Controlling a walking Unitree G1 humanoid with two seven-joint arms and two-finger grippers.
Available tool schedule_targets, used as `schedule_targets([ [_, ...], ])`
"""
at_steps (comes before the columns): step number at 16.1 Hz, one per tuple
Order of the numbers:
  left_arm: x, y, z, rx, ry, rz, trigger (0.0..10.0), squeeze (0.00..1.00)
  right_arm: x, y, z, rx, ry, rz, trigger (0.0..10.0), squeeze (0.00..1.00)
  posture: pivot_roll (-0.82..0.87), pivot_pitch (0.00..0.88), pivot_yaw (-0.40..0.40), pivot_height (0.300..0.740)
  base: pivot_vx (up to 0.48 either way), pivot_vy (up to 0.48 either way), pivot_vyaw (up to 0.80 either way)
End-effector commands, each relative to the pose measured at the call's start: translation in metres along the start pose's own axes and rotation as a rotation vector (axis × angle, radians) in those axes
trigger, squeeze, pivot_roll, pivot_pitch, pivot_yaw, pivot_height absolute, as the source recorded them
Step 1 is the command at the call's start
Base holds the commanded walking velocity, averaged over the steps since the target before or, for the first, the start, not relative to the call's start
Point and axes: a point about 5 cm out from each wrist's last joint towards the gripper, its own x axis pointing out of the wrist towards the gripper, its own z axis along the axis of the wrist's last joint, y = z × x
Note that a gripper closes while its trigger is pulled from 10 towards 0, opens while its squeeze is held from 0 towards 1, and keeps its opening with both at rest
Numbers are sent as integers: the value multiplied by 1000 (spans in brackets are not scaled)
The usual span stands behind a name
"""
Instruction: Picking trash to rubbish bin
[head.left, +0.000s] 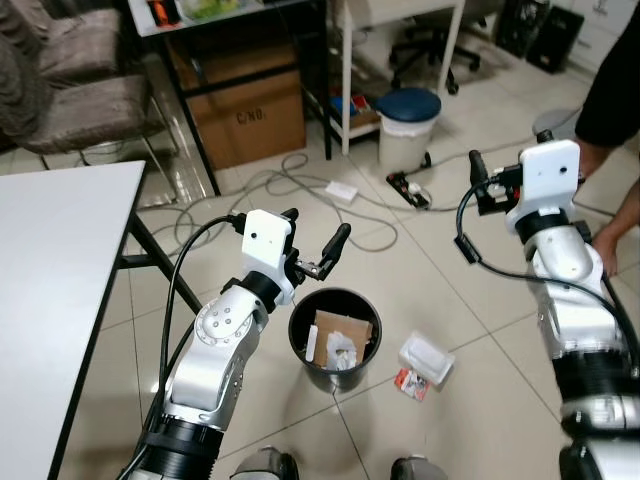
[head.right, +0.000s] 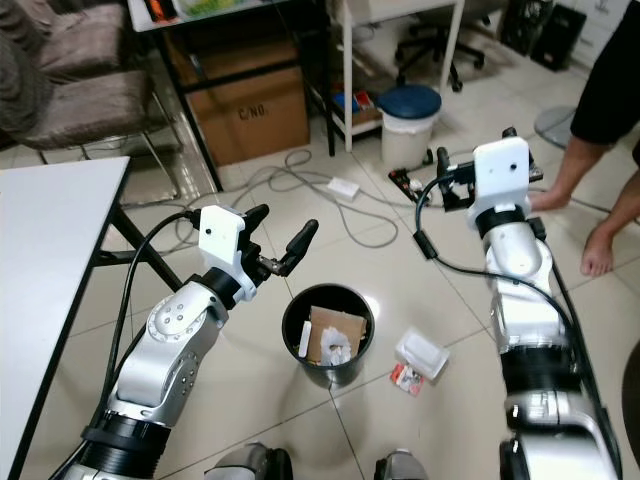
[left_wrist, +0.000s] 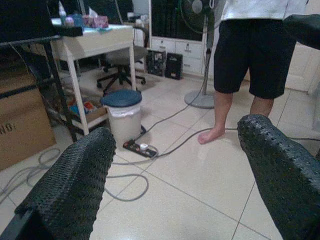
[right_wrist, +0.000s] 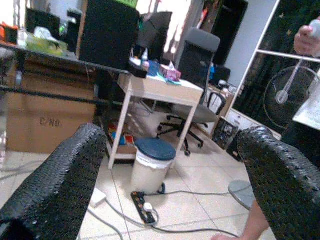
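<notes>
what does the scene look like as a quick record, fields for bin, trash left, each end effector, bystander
bin: round black rubbish bin on the tiled floor, cardboard and white scraps inside
trash left: clear plastic container and small red-and-white wrapper on the floor right of the bin
left end effector: open, empty, raised above the bin's far left rim
right end effector: open, empty, held high, away from the trash
bystander: person barefoot at far right

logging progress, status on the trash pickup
Left gripper open above black bin. Right gripper raised. Clear container and red wrapper on floor beside bin.
</notes>
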Motion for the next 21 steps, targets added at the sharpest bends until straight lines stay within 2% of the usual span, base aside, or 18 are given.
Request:
schedule_targets([
  [1,3,0,1,10,-8,-5,10000,0,-3,4,5,-6,-11,4,10000,0,-62,68,73,740,0,0,0],
  [3,4,1,1,7,-13,17,10000,0,-10,7,7,7,-13,-1,10000,0,-65,65,70,740,0,0,0],
  [4,3,1,-1,17,-5,39,10000,0,-20,9,5,25,9,-27,10000,0,-66,58,64,740,0,0,0],
  [6,0,3,-2,34,-1,65,10000,0,-29,13,4,14,18,-30,10000,0,-68,57,64,740,0,0,0],
  [9,-6,14,-1,41,-7,125,10000,0,-43,19,6,43,34,-49,10000,0,-70,51,61,740,0,0,0],
  [11,-13,27,11,28,-62,239,10000,0,-52,20,8,89,59,-86,10000,0,-72,58,60,740,0,0,0],
  [12,-13,28,12,29,-65,248,10000,0,-54,20,9,92,61,-91,10000,0,-72,58,60,740,0,0,0],
  [15,-12,29,19,52,-86,278,10000,0,-63,23,9,91,93,-97,10000,0,-85,68,56,740,0,0,800],
  [21,-14,41,23,113,-94,359,10000,0,-65,31,13,85,100,-73,10000,0,-92,69,51,740,0,0,800],
])
